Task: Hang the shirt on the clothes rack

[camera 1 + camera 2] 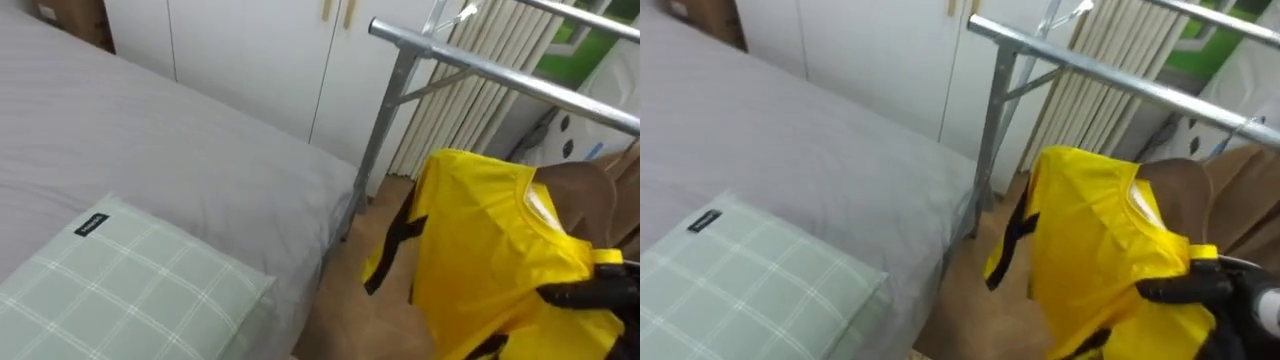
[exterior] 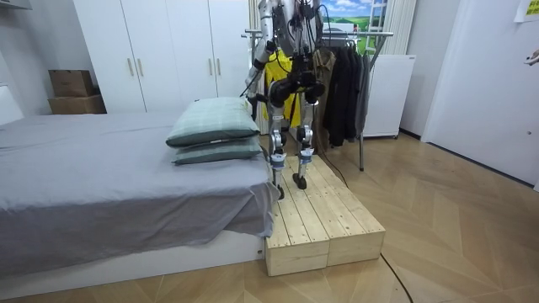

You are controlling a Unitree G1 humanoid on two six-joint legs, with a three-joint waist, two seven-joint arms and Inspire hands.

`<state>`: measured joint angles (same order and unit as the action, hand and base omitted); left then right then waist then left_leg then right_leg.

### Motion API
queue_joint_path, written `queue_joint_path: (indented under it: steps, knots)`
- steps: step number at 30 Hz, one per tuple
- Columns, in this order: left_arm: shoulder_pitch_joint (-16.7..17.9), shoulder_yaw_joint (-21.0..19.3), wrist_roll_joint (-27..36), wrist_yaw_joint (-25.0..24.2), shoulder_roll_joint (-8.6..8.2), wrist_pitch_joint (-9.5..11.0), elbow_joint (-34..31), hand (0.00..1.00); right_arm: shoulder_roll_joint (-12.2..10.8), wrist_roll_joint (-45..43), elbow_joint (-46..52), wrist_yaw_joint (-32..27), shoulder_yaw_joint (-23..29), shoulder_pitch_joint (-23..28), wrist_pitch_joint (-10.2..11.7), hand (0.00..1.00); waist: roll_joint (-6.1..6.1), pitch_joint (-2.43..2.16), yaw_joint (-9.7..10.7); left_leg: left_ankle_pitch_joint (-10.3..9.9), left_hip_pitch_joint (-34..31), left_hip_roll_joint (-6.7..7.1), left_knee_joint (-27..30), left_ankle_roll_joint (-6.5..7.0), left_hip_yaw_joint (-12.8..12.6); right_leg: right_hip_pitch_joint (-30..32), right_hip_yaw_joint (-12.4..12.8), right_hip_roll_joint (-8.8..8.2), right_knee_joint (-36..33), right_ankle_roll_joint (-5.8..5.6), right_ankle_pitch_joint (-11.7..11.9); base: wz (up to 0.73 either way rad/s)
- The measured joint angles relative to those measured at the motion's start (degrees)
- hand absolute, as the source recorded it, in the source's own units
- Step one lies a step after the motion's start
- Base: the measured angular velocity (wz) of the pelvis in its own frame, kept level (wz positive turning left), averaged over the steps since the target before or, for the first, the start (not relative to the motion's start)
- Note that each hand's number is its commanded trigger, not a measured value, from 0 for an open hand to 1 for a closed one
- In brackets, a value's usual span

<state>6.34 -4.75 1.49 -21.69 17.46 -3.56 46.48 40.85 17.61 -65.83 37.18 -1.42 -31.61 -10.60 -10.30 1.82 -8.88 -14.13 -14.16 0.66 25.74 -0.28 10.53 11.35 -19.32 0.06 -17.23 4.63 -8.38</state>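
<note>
Well to the right of the bed's [image 1: 150,150] corner, the right hand [image 1: 588,292] has its fingers curled on the yellow shirt [image 1: 480,240], held below that rail.

I see the yellow shirt [image 1: 480,240], trimmed in black, hanging loose and rumpled. It spreads to the left of and below my right hand [image 1: 590,295], with its collar just above the hand and up-left of it. The grey metal rack rail [image 1: 500,65] slants across higher up, above the hand and clear of the shirt.
</note>
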Motion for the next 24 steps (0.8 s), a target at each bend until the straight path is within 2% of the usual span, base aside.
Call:
queue_joint_path:
  steps: [2,7,10,14,19,20,21,22,24]
  knots:
    - [-1.33,0.69,0.08,-0.32,0.14,0.2,0.02,0.0,-0.07,0.99,-0.86,-0.27,0.0,-0.41,1.24,1.0,0.58,0.42,-0.29,-0.08,-1.69,0.03,1.23,-0.12,0.06,1.19,-0.82,-0.21,-0.87,0.42,-0.26,0.19]
    - [-2.34,1.79,0.07,-0.36,0.59,1.09,-2.17,0.0,-0.41,4.98,-2.32,-0.97,-0.05,-0.97,1.63,1.0,0.96,0.79,-1.26,-0.34,-6.06,-0.06,3.99,-0.68,0.4,4.98,-1.8,-0.4,-2.88,1.03,-0.77,0.12]
    - [-3.46,3.24,0.05,-0.48,1.07,1.08,-2.77,0.0,-0.41,6.96,-3.54,-1.69,-0.76,-1.24,2.05,1.0,1.79,1.36,-1.52,-0.55,-7.66,-0.06,5.26,-1.02,0.63,6.01,-2.47,-0.47,-3.82,1.17,-1.22,0.16]
    - [-4.03,5.12,0.05,-0.49,2.08,1.07,-4.93,0.0,-0.75,9.22,-4.02,-1.93,-0.79,-1.22,3.41,1.0,2.12,1.33,-1.75,-0.7,-9.8,-0.2,6.23,-1.25,0.74,7.66,-3.73,-0.76,-4.81,1.25,-1.44,0.06]
    - [-4.84,6.21,0.06,-0.32,2.21,1.08,-5.29,0.0,-0.79,10.8,-5.32,-2.08,-0.85,-1.31,4.46,1.0,3.06,1.23,-1.97,-1.22,-11.14,-0.91,8.01,-1.73,0.66,7.76,-4.84,-0.23,-4.78,1.57,-1.32,0.06]
    - [-4.97,6.49,0.06,-0.18,2.25,1.07,-5.49,0.0,-0.79,11.59,-5.45,-2.13,-1.21,-1.32,4.83,0.62,3.08,1.22,-2.04,-1.22,-11.18,-0.96,8.01,-1.73,0.67,7.76,-4.88,-0.18,-4.76,1.61,-1.32,0.05]
    - [-4.97,7.2,0.06,-0.08,2.56,1.07,-6.12,0.0,-0.79,12.09,-5.46,-2.14,-1.56,-1.31,5.01,0.15,3.08,1.22,-2.19,-1.22,-11.18,-1.01,7.99,-1.73,0.66,7.76,-4.89,-0.15,-4.76,1.65,-1.35,0.04]
    - [-4.97,7.34,0.06,-0.09,2.66,1.08,-6.44,0.0,-0.79,12.31,-5.47,-2.14,-1.82,-1.32,5.07,0.0,3.07,1.22,-2.23,-1.22,-11.18,-1.03,7.97,-1.74,0.66,7.76,-4.92,-0.14,-4.76,1.68,-1.36,0.0]
    - [-5.05,7.34,0.06,-0.11,2.82,1.08,-7.15,0.0,-0.79,12.8,-5.55,-2.14,-1.93,-1.31,5.4,0.0,3.05,1.2,-2.32,-1.2,-11.19,-1.07,7.97,-1.75,0.66,7.76,-4.93,-0.08,-4.73,1.75,-1.38,0.0]
